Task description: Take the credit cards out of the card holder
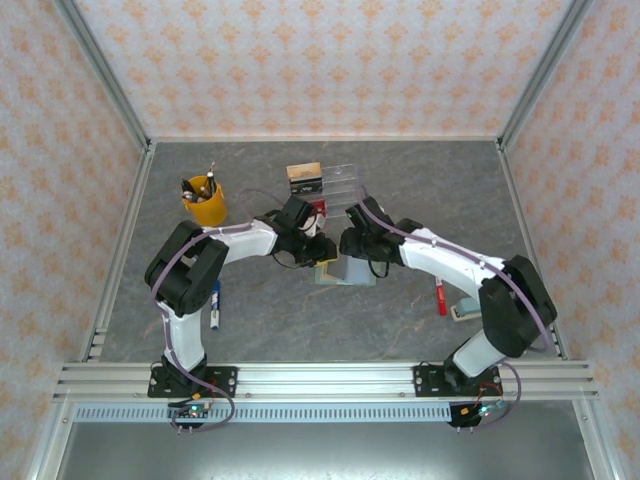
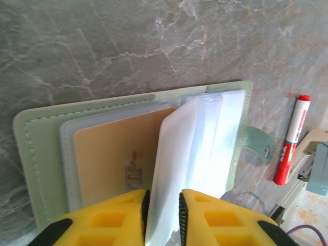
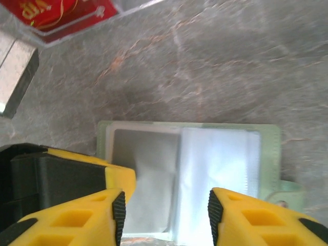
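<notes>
Grey marble table [image 1: 260,310]: we see the open holder [image 2: 36,154] lying flat at centre, tan card [image 2: 113,154] inside; left gripper [image 2: 163,205] opens around 1 clear page [image 2: 174,154], right gripper [image 3: 166,205] hovers wide above.

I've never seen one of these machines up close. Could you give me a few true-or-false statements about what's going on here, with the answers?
1. The card holder lies open on the table. True.
2. A tan-orange card sits in one of its sleeves. True.
3. The right gripper is clamped on a card. False: it is open over the card holder, holding nothing.
4. The red card is tucked inside the card holder. False: it lies in the clear tray.
5. The left gripper pinches a clear sleeve page. False: its fingers are apart, with the page loose between them.
</notes>
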